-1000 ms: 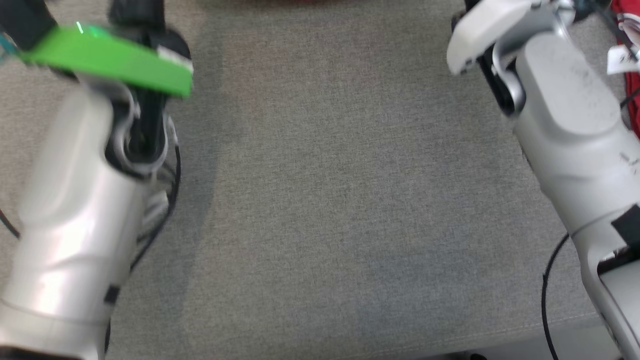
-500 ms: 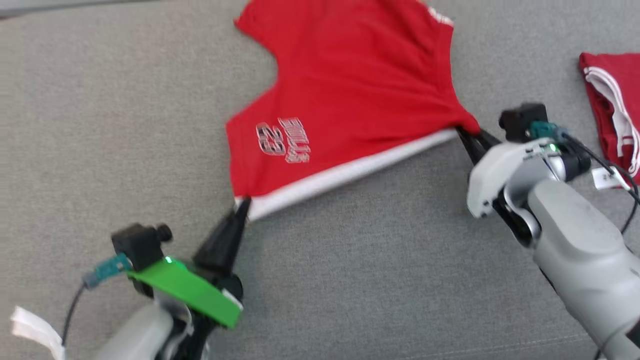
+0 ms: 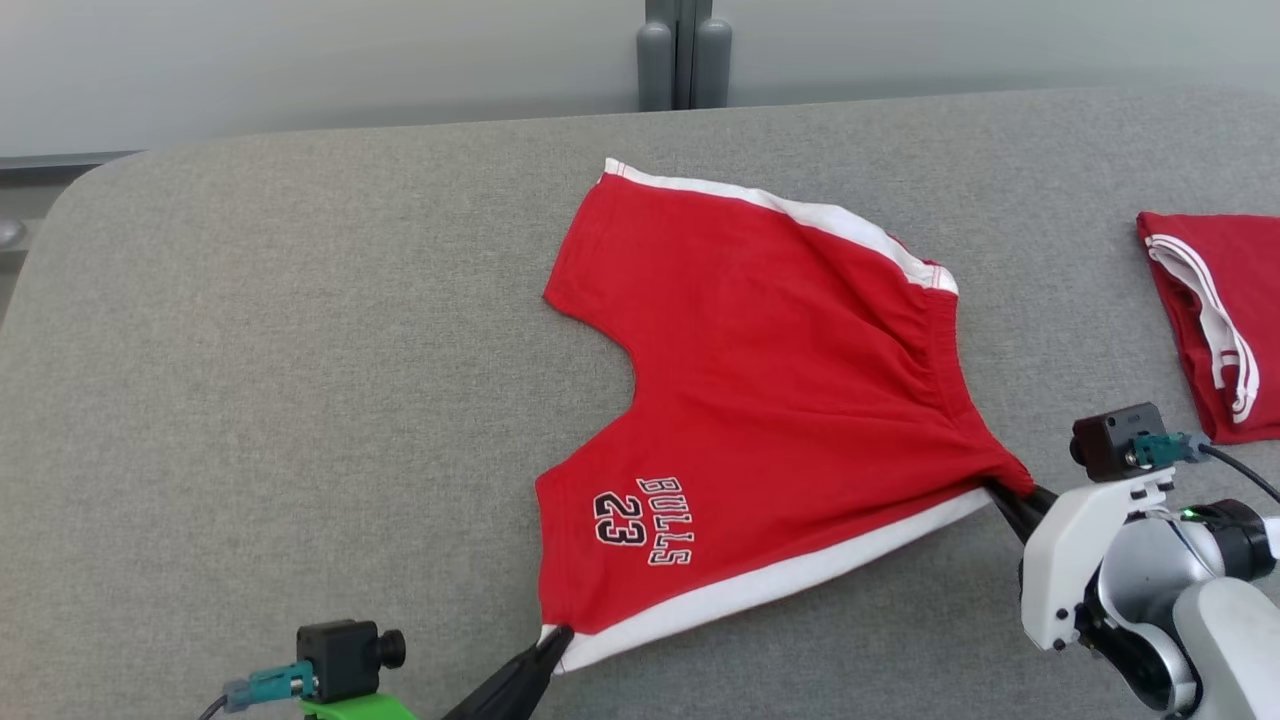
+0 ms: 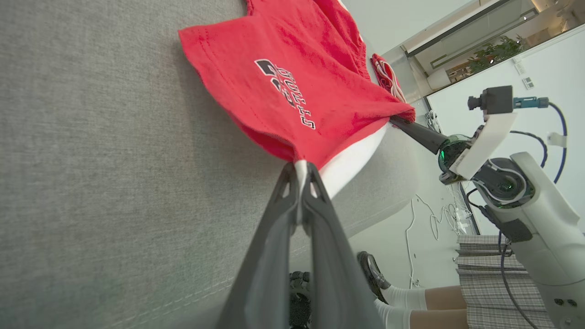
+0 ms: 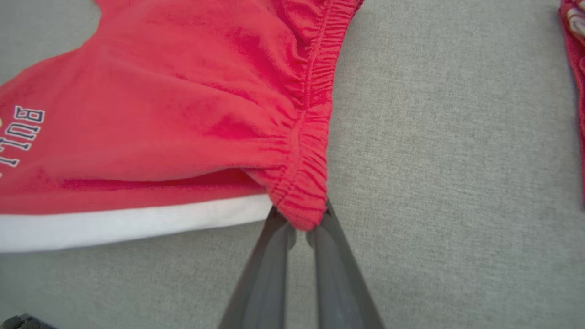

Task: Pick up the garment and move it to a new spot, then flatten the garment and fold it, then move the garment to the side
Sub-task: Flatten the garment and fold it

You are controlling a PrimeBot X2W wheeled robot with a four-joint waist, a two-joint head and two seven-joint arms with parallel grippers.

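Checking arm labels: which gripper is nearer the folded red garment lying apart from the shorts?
Right. The right gripper pinches the shorts at the waistband corner, close to the folded garment; the left gripper holds the hem corner, far across the shorts.

Left hand point(image 3: 556, 638) and right hand point(image 3: 998, 489) reach forward, well apart, each pinched tight on a corner of the shorts point(image 3: 780, 400).

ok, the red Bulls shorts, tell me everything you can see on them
Red knit shorts, white side stripes, gathered elastic waistband, "BULLS 23" printed on the near leg. They lie spread on the gray cushion, creased toward the waistband. The left gripper pinches the near hem corner, the right gripper the near waistband corner; both shut.
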